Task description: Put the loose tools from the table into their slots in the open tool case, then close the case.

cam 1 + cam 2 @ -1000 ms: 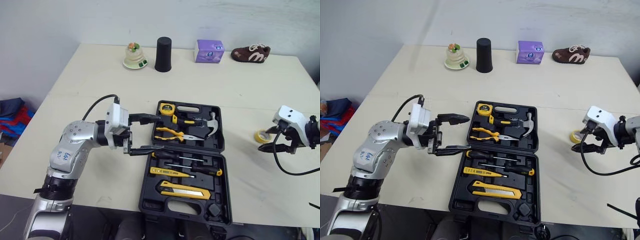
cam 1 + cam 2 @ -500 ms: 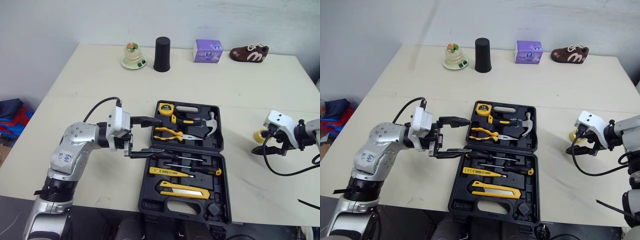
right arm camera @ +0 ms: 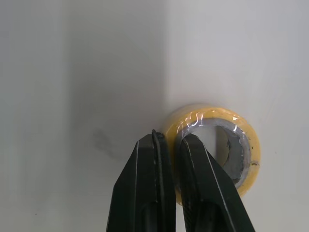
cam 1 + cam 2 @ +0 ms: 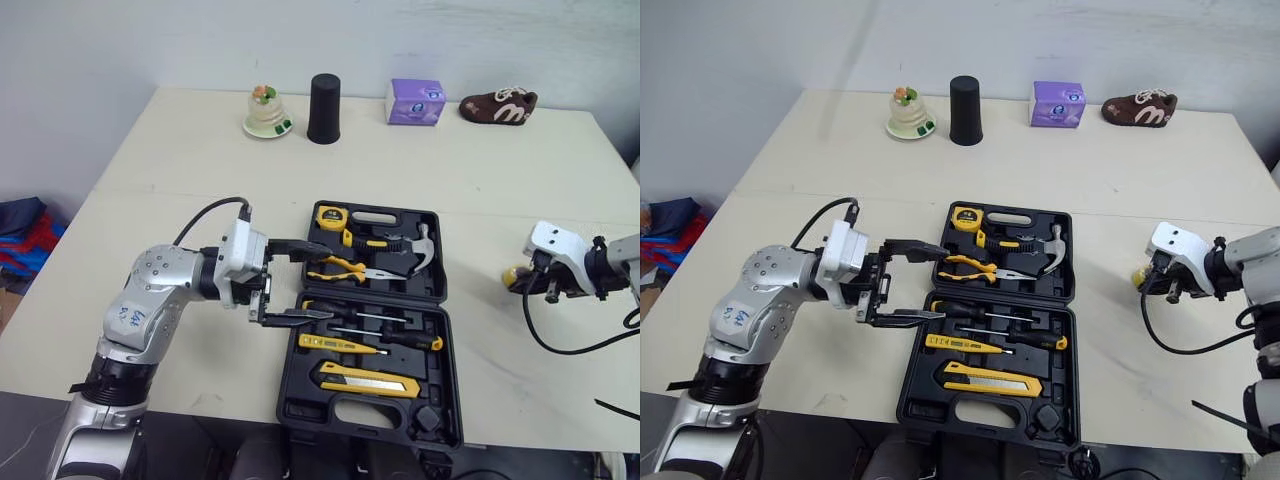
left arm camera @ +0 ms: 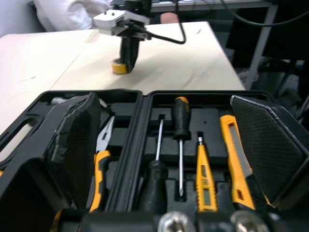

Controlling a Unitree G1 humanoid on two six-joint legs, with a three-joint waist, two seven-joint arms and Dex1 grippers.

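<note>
Tape roll (image 3: 212, 115) is lying flat on the matte beige table (image 4: 200, 160), well to the right of the tool case (image 4: 300, 420). It's a glossy yellow ring with a grey core. Right gripper (image 3: 170, 140) is slanting down at it with the wrist bent. The fingers are nearly together and pinching the ring's wall, one smooth black finger outside and one in the hole.

Case is sitting open and flat, in black moulded plastic. Far half is holding a yellow tape measure (image 4: 331, 217), pliers (image 4: 340, 266) and a hammer (image 4: 420, 245). Near half is holding two black-handled screwdrivers (image 4: 400, 340), a yellow tester (image 4: 340, 345) and a yellow utility knife (image 4: 365, 381).

Left gripper (image 4: 322, 283) is hovering over the case's left edge at the hinge line. The forearm is level and the fingers are pointing right. They're spread wide, with their rough textured pads (image 5: 263, 140) facing each other and gripping nothing.
</note>
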